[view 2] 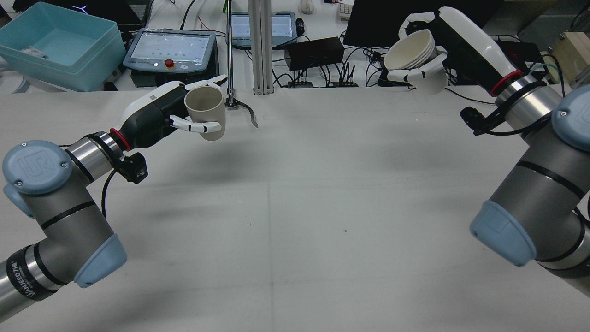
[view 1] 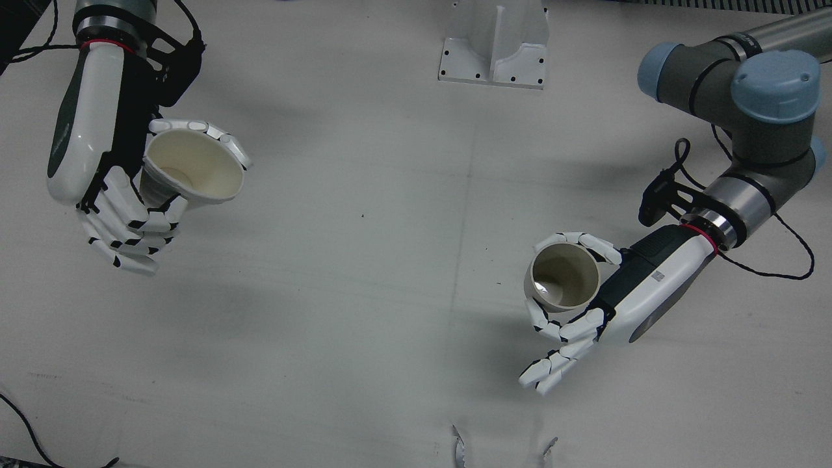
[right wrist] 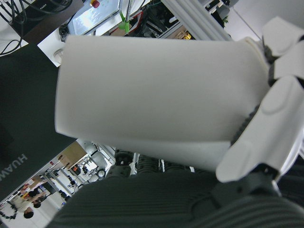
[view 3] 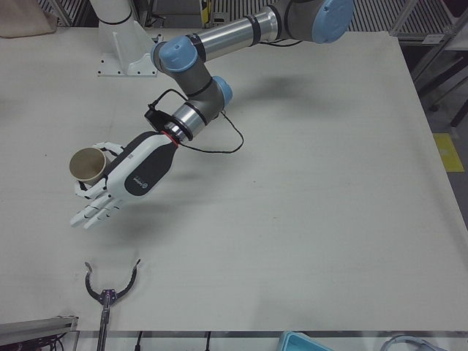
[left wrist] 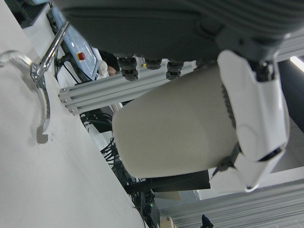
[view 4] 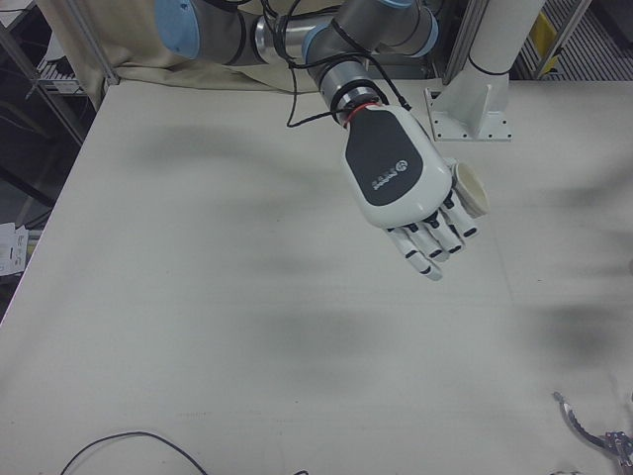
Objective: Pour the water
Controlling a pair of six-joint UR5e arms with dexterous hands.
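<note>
My left hand [view 1: 601, 305] is shut on a beige cup [view 1: 562, 279] and holds it nearly upright above the table; it also shows in the rear view [view 2: 205, 113] and the left-front view [view 3: 89, 164]. My right hand [view 1: 110, 188] is shut on a wider white paper cup [view 1: 192, 166], held high and tilted with its mouth toward the table's middle. In the rear view this cup [view 2: 410, 50] sits at the far right, and in the right-front view only its rim [view 4: 473, 193] shows past the hand [view 4: 406, 183]. The two cups are far apart. I cannot tell whether either holds liquid.
A white arm pedestal [view 1: 494, 45] stands at the robot's edge. A metal claw tool [view 2: 242, 108] lies at the operators' edge, near the left hand. Beyond that edge are a teal bin [view 2: 60, 44], screens and cables. The table [view 1: 390, 260] between the hands is bare.
</note>
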